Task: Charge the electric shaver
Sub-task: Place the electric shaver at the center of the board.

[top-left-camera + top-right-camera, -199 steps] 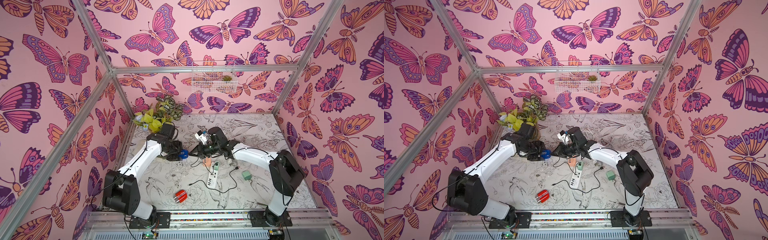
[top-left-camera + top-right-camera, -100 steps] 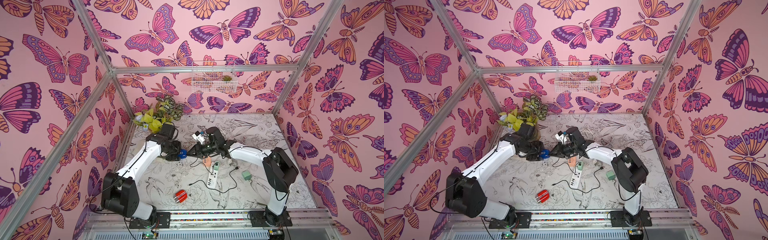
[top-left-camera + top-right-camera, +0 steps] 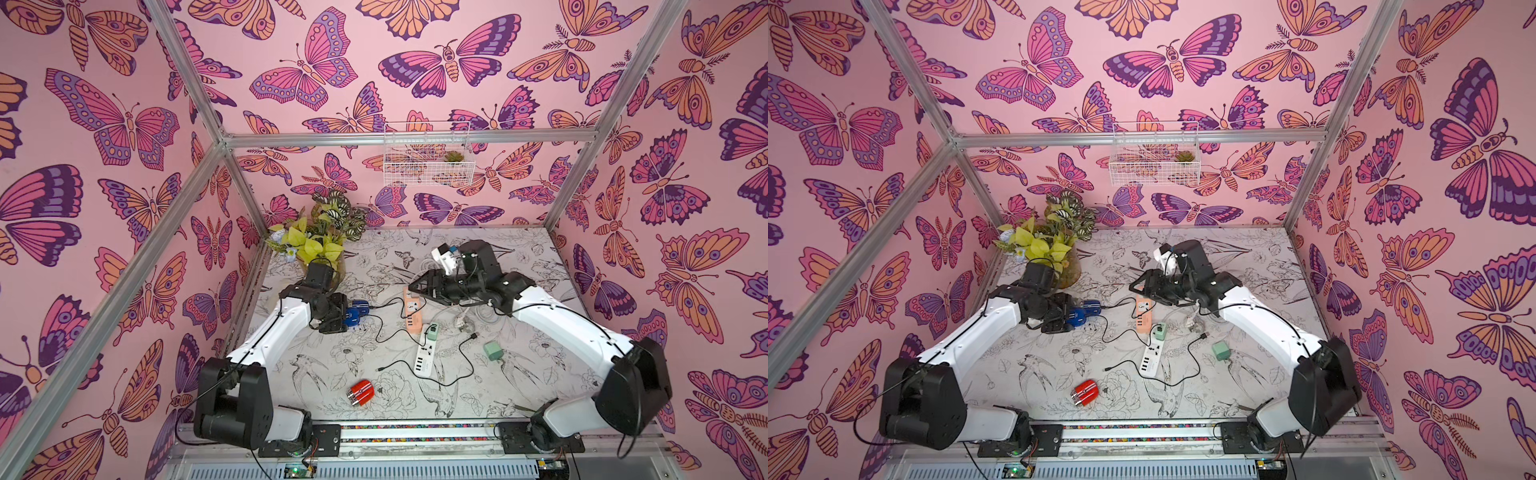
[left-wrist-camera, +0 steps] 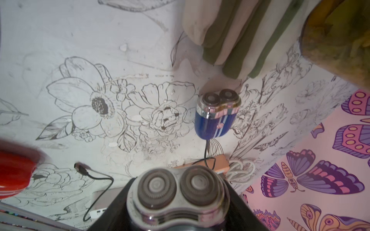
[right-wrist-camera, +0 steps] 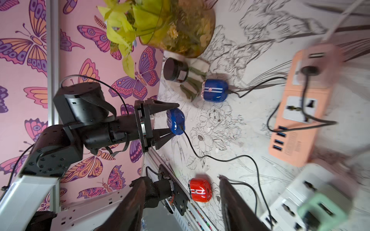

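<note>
At the front of the tabletop [image 3: 316, 374], low in both top views, a red shaver [image 3: 361, 392] lies alone. A bit farther back sits the white power strip [image 3: 424, 357]. Near it, to its left in a top view, lies a loose cable plug [image 3: 378, 368] that is not in any hole.

Farther back, left of the middle, the left fingers [image 5: 162, 107] are clamped on the blue electric shaver [image 5: 175, 120]. Its round heads face back at the left wrist. Its tail end points out toward the middle of the tabletop. A black cable [image 5: 220, 160] is stuck in that tail and runs off toward the white power strip. It ends in the green adapter on that strip.

To the right of the shaver in the top views lies the orange power strip [image 5: 294, 154]. The right fingers [image 5: 128, 208] hang over its far end, spread apart with nothing between them.

Farthest back, by the plant pot [image 5: 180, 40], a second blue shaver [image 5: 215, 91] lies on the tabletop. Its own cord goes to the orange power strip.

I think the next job is to set the held shaver down on the tabletop. Both strips lie on the right arm's side of the shaver, and the right fingers are free. But the left arm holds the shaver, so that job is for the left arm.
</note>
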Available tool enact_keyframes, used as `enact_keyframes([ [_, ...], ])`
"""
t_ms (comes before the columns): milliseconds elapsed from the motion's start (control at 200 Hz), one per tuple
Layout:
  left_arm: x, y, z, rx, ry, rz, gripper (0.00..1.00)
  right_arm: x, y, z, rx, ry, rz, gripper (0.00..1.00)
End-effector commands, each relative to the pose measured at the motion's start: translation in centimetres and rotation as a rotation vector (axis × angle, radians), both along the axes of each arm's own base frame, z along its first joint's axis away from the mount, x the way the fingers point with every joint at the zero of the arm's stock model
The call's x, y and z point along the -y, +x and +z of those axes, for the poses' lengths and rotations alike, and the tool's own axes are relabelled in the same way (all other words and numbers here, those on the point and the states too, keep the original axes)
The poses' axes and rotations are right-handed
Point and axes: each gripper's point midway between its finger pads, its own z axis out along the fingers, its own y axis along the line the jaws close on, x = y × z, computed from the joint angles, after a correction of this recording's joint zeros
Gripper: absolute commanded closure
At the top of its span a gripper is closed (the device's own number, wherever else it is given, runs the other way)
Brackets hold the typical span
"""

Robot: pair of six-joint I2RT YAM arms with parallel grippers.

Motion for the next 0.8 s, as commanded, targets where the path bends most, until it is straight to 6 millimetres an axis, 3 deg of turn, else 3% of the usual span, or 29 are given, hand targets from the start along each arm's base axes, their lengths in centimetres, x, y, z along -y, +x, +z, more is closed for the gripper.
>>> enact_keyframes([
  [0, -2.3, -0.9, -2.7, -0.057, 0.112, 0.041, 1.00, 5.6, -0.3, -3.5, -0.075, -0.226, -0.172, 0.49],
  [145, -3.1, -1.8, -5.6, -0.126, 0.144, 0.074, 0.91, 12.3, -1.9, -6.5, -0.206, -0.423, -0.352, 0.52],
  [300, -3.3, -2.9, -8.1, -0.186, 0.146, 0.090, 0.64, 16.6, -4.1, -9.2, -0.339, -0.582, -0.443, 0.54],
  [501, -3.6, -2.7, -9.0, -0.158, 0.124, 0.064, 0.39, 17.4, -5.3, -13.3, -0.488, -0.661, -0.472, 0.55],
  [796, -3.5, -0.6, -6.1, -0.008, 0.103, -0.034, 0.04, 16.9, -4.0, -16.7, -0.611, -0.680, -0.544, 0.63],
])
